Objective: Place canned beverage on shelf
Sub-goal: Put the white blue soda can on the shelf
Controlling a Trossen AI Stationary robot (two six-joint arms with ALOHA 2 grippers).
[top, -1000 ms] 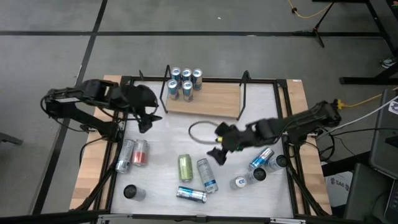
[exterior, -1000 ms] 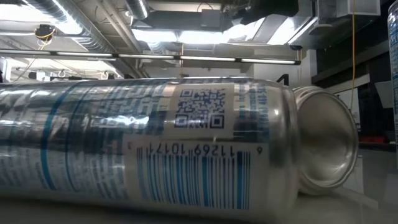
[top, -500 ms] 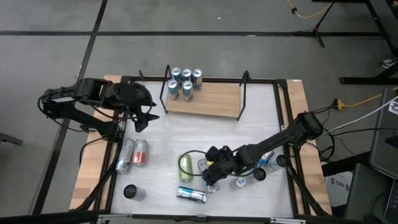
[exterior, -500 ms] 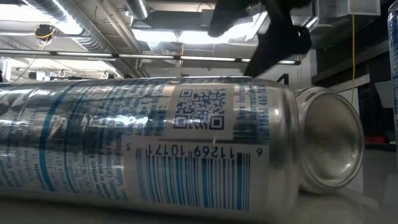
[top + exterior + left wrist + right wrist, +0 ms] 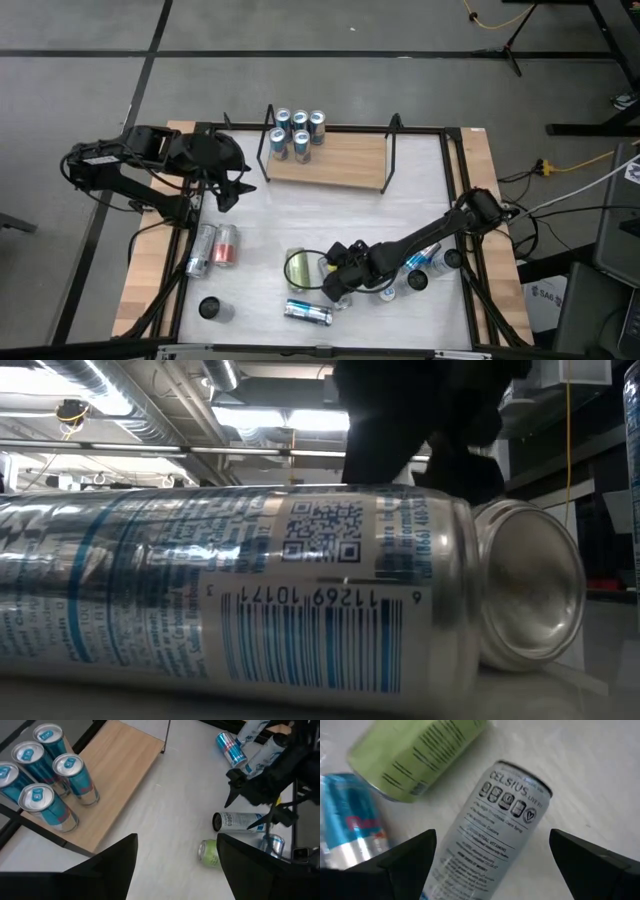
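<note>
Silver-white can [image 5: 495, 835], green can [image 5: 415, 755]

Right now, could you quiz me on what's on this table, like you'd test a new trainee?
1. How many cans stand on the shelf?
2. True or false: the right gripper is down over a lying white can.
3. Which lies beside that white can: A) a green can, B) a bottle?

Key: 1. Five. 2. True. 3. A.

Right hand [image 5: 335, 290] swung down from near the shelf [image 5: 327, 158], now spread over the lying silver can [image 5: 495, 835].
</note>
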